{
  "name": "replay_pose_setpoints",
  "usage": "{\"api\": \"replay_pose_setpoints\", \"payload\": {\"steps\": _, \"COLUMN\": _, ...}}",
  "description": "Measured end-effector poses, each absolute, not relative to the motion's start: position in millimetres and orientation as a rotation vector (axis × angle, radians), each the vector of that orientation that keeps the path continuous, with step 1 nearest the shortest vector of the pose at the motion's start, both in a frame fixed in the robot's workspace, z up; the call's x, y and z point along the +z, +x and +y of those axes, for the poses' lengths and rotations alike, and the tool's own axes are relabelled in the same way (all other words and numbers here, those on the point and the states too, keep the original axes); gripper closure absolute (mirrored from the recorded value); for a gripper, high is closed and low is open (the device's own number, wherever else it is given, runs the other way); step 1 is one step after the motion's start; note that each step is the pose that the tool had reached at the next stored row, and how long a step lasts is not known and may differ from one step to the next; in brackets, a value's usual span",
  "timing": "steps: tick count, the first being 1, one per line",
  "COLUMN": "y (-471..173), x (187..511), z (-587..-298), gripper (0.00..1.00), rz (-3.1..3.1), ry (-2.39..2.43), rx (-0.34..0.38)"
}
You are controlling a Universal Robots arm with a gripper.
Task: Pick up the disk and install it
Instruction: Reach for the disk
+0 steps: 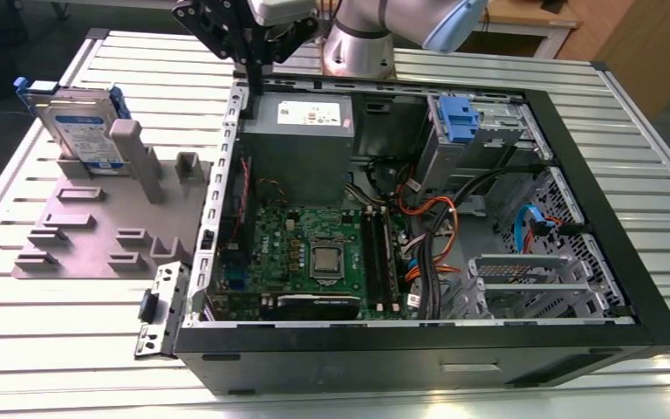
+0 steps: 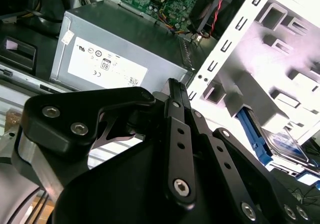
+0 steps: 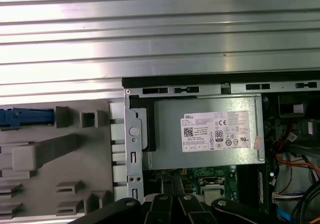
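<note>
Gripper [image 1: 249, 68] clenched, empty, over open case [image 1: 428, 339] rim; disk [image 1: 83, 131] upright in grey holder [image 1: 91, 218], well apart

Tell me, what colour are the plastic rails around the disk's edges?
Blue; the rails framing the disk show best in the exterior view.

Exterior view: high and far, angled down across the whole table [image 1: 614, 131] and the open case [image 1: 428, 349]. First wrist view: overhead, straight down on the power supply [image 3: 210, 129] at a case corner, plus the grey fixture [image 3: 50, 154]. Second wrist view: close, oblique, looking past the gripper [image 2: 175, 84]. The power supply and fixture show in all three.
</note>
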State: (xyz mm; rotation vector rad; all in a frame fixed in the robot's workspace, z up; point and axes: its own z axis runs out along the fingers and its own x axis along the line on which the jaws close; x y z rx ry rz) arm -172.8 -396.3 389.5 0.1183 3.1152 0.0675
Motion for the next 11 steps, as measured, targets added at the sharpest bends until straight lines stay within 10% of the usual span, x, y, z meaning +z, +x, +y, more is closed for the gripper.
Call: {"api": "replay_pose_setpoints", "payload": {"steps": 11, "y": -181.4, "x": 389.3, "z": -396.2, "gripper": 0.89, "rz": 3.115, "ry": 0.119, "rx": 0.067}}
